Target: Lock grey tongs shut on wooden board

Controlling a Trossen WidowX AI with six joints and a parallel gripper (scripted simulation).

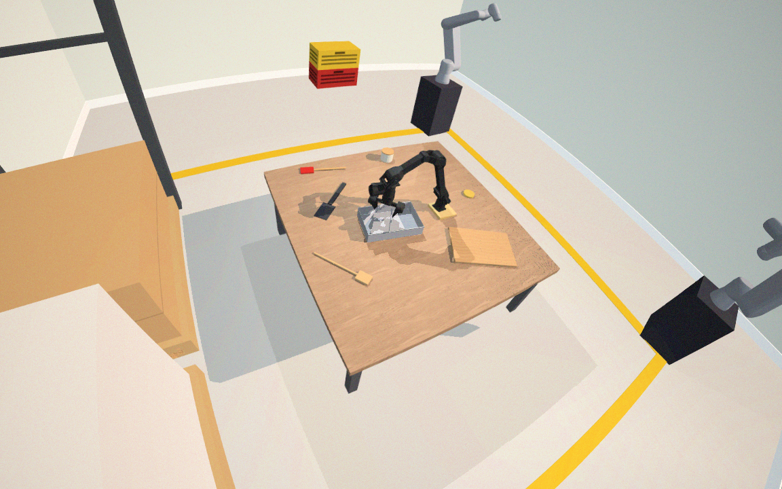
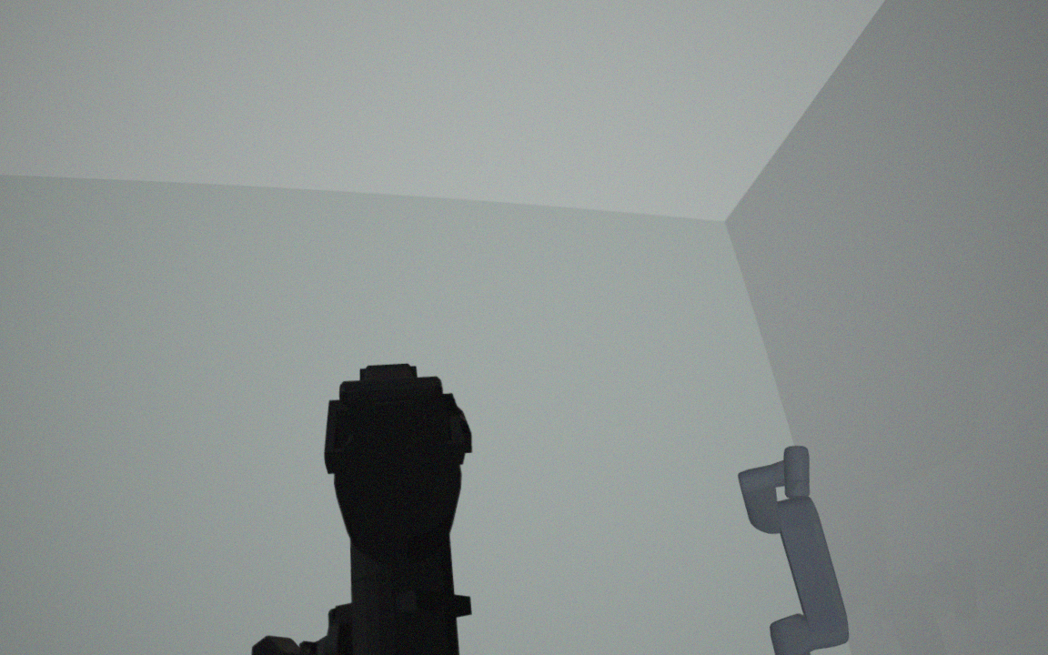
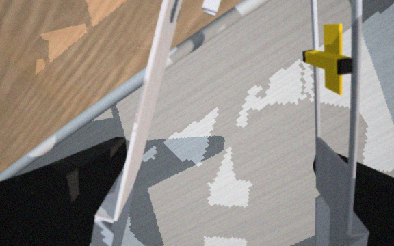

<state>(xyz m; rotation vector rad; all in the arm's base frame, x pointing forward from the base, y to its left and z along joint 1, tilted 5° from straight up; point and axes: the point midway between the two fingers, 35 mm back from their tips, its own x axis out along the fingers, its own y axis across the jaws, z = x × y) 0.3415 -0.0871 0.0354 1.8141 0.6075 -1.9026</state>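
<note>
The grey tongs lie open in the wrist view, one arm [image 3: 154, 68] on the left and the other [image 3: 355, 102] on the right, where a small yellow cross-shaped piece [image 3: 332, 61] sits on it. They lie across the roasting tin [image 1: 394, 235] [image 3: 94, 110]. My gripper [image 1: 385, 212] [image 3: 221, 152] is open and low over the tin. Its black fingers stand outside the two arms, close beside them; contact cannot be told. The hinge is out of the wrist view. The wooden board [image 1: 485, 247] lies to the right of the tin in the top view, with nothing on it.
A black spatula [image 1: 324, 210] lies left of the tin, a wooden one [image 1: 363, 278] in front. A red-headed tool [image 1: 307, 170] and a white pot [image 1: 386, 157] stand farther back. A yellow disc [image 1: 468, 193] lies behind the board. The exterior view shows only my arm [image 2: 398, 488] and a grey arm [image 2: 812, 561].
</note>
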